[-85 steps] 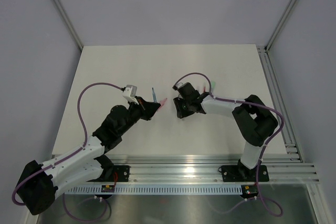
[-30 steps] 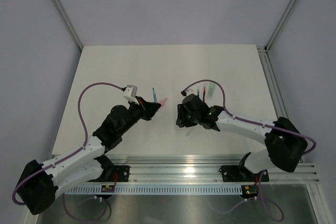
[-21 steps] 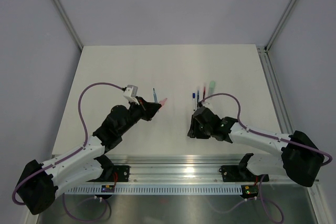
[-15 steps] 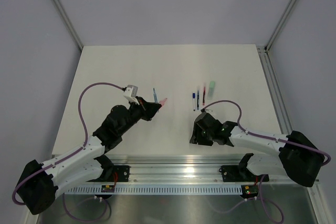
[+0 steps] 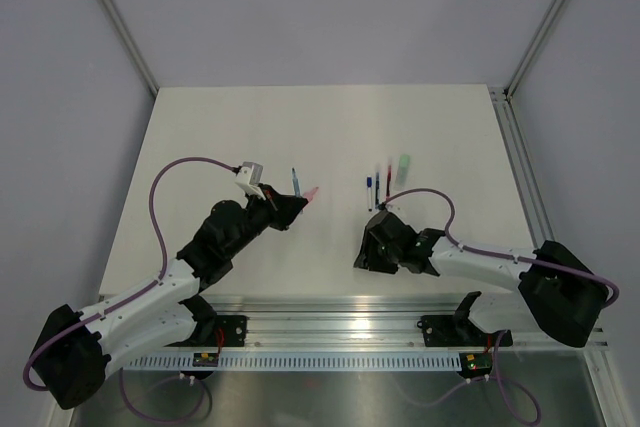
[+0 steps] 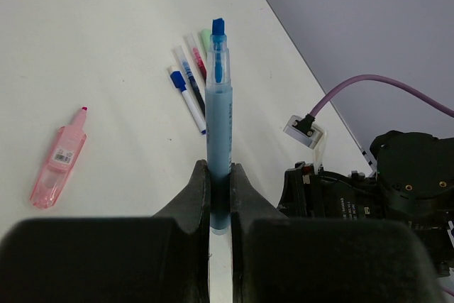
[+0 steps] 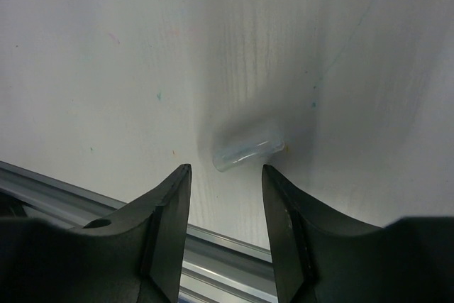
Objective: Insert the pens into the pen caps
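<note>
The left gripper (image 6: 218, 169) has its jaws clamped on a thin light blue pen (image 6: 218, 115). The pen stands up the middle of the left wrist view, its darker blue tip toward the top. At the left of that view a stubby pale pink translucent highlighter (image 6: 58, 163) lies flat on the white tabletop (image 6: 106, 40), apart from the gripper. Above centre, several thin pens lie side by side, among them a dark blue pen (image 6: 190, 104) and a red pen (image 6: 196, 58). A mint green cap (image 5: 403, 164) lies just beyond them.

The right gripper (image 7: 225, 169) is low over the tabletop with its jaws apart and nothing between them. A short clear translucent tube (image 7: 248, 152) lies on its side just past the fingertips, in line with the gap. In the overhead view this gripper sits below the row of pens, apart from them.
</note>
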